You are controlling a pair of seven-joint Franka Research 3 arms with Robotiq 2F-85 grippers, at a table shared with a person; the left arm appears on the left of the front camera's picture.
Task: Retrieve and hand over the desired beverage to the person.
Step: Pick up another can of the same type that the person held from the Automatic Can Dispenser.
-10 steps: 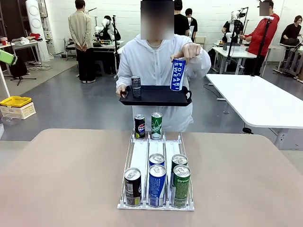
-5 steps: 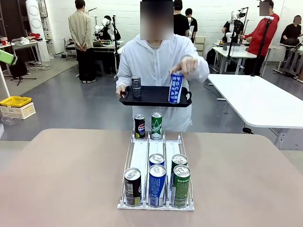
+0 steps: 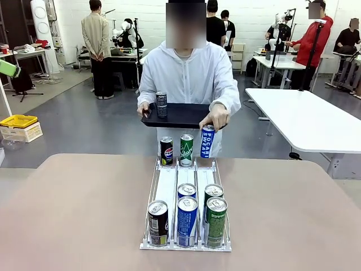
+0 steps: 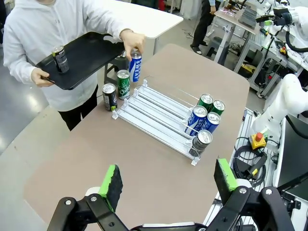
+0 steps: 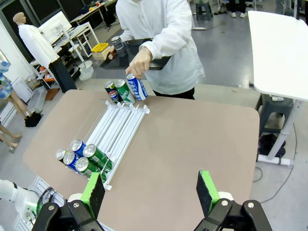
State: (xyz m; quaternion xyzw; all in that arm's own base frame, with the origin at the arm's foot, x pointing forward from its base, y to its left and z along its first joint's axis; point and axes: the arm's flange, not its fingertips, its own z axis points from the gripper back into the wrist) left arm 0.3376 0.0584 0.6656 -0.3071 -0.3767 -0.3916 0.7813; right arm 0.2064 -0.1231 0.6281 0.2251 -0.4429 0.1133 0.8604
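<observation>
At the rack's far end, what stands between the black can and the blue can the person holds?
One green can stands there, upright; the front view shows it.

A white hooded jacket is worn by the person [image 3: 186, 79]. The tray [image 3: 180, 116] is black, and the tray can [image 3: 162, 104] on it is dark with pale print. At the table's far edge, white lettering is shown on the blue can [image 3: 207, 141], a green can [image 3: 186, 149] is patterned white, and a black can [image 3: 166, 151] is marked red, white and blue. The table [image 3: 73, 214] is dull pinkish brown and the rack [image 3: 168, 186] white. Toward the near edge, a dark near can [image 3: 158, 223], a blue near can [image 3: 187, 221] and a green near can [image 3: 215, 223] are ranged. Green pads are borne on the black left gripper [image 4: 168, 180] and right gripper [image 5: 150, 190].
</observation>
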